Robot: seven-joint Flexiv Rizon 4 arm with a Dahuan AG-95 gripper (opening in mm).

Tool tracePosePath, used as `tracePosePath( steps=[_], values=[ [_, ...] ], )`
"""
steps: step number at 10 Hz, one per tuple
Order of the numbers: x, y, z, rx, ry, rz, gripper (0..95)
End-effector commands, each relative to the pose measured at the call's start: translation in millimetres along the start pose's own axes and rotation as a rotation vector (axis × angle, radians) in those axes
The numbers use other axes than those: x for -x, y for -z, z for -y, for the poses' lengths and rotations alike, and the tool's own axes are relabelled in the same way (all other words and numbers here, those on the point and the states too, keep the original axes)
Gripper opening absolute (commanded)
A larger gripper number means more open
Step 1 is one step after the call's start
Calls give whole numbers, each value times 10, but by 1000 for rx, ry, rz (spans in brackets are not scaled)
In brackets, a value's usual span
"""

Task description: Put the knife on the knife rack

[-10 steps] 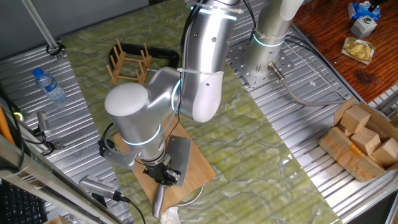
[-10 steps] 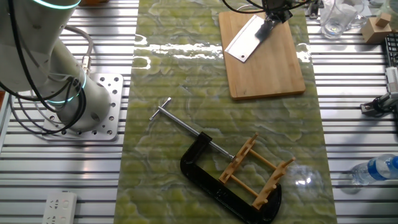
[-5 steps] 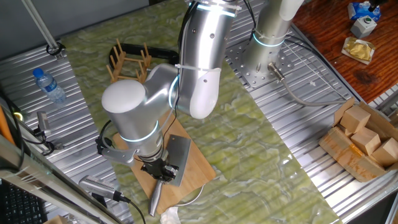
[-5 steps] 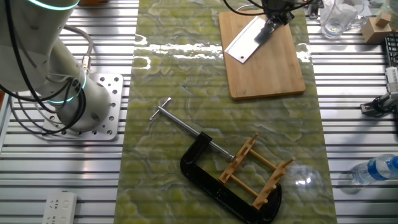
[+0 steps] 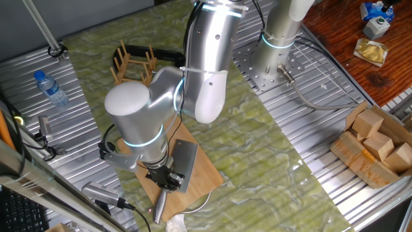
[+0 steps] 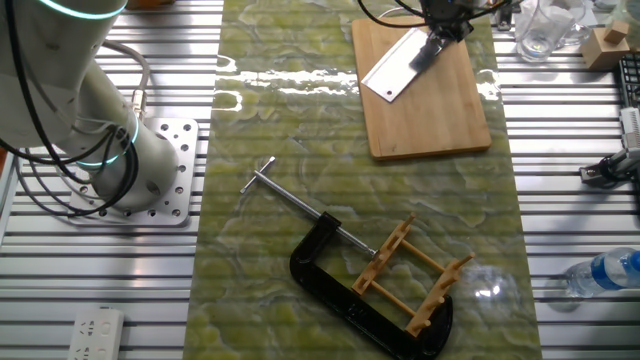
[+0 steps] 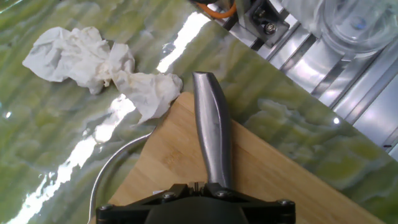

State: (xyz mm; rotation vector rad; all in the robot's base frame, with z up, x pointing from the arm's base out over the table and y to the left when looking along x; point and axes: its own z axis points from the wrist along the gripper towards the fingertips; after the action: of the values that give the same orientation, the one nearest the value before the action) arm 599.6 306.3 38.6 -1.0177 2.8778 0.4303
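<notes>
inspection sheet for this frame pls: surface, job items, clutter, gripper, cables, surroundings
Surface: green marbled mat over slatted metal table.
Knife: flat on the cutting board, handle toward the board's edge.
Rack: far end of the mat, upright, inside a black C-clamp; no knife on it.
Clutter: crumpled tissue beside the board; water bottle; wooden blocks in a box.
Gripper: down at the knife's handle end; shut on the knife.
Cables: black cables looped around the arm base.
Surroundings: clear glass by the board.
</notes>
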Motion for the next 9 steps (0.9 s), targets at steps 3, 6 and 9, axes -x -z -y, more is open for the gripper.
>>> tracePosePath(
  steps=[3,6,9],
  values=[
    [17,1,14,-84,6,-42,0],
    [-12,-16,54,-84,27,-36,0],
    [-34,-8,80,-87,43,-43,0]
  ],
)
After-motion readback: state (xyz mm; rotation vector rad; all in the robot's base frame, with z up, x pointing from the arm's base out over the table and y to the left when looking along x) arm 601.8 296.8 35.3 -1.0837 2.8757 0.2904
